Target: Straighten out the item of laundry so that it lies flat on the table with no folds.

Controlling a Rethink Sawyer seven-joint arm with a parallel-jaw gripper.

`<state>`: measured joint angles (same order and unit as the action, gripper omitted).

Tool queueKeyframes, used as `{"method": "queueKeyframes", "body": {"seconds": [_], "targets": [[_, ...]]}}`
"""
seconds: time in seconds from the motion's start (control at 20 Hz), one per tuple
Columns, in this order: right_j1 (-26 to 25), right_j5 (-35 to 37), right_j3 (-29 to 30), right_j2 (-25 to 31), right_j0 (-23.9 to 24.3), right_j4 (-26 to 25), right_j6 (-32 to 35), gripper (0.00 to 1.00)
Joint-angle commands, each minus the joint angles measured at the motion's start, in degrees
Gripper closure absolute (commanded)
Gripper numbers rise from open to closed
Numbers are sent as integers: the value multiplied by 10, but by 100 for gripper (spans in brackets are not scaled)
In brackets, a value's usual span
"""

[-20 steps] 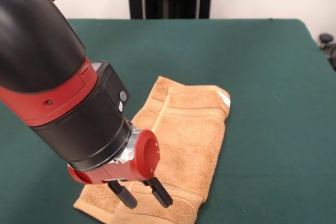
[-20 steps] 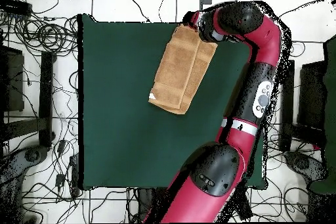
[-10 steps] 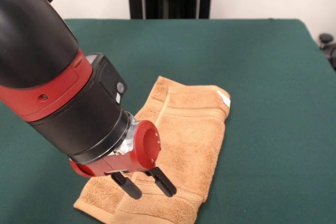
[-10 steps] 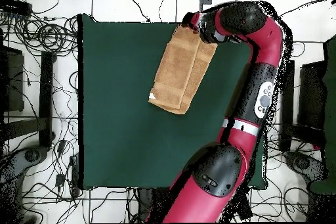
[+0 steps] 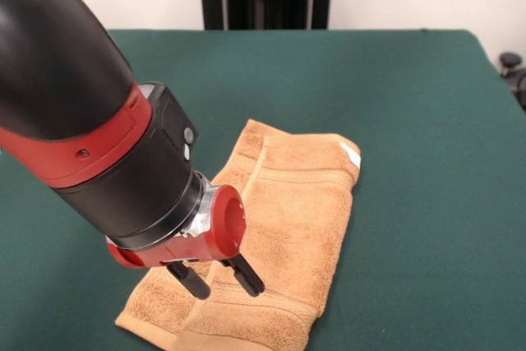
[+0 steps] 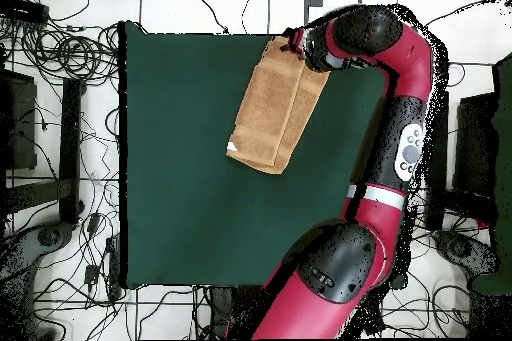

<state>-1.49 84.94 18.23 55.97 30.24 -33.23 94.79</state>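
From the front view I see the towel (image 5: 275, 244) lying on the table (image 5: 427, 121), folded over on itself lengthwise, with an upper layer covering a lower one whose edge shows along the left side; the white tag (image 5: 351, 154) sits at its far right corner. My gripper (image 5: 220, 279) hangs over the near end of the towel with its two black fingers (image 5: 246, 275) spread apart and nothing between them; I cannot tell whether the tips touch the cloth. I judge the task barely begun: the fold is intact, and I have yet to grasp an edge and open it out. The overhead view adds what the front cannot: the towel (image 6: 275, 107) lies close to one long edge of the table, one end reaching that edge, with much bare felt beside it for unfolding. There, though, the arm (image 6: 395, 127) hides the fingers.
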Motion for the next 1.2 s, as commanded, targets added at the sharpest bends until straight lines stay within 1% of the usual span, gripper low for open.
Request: {"method": "queueKeyframes", "body": {"seconds": [0.05,0.2,0.3,0.5,0.65,0.8,1.0,1.2], "targets": [[27,-79,149,-71,-8,14,-44,0],[27,-78,151,-81,-10,9,-33,0],[16,-58,125,-81,-19,0,-30,0],[-1,-40,96,-82,-32,-11,-19,0],[-19,-52,59,-80,-47,-41,-16,0],[-45,-52,27,-57,-51,-56,-35,0],[-65,-60,13,-29,-49,-56,-62,0],[-72,-52,15,-20,-45,-39,-74,0]]}}
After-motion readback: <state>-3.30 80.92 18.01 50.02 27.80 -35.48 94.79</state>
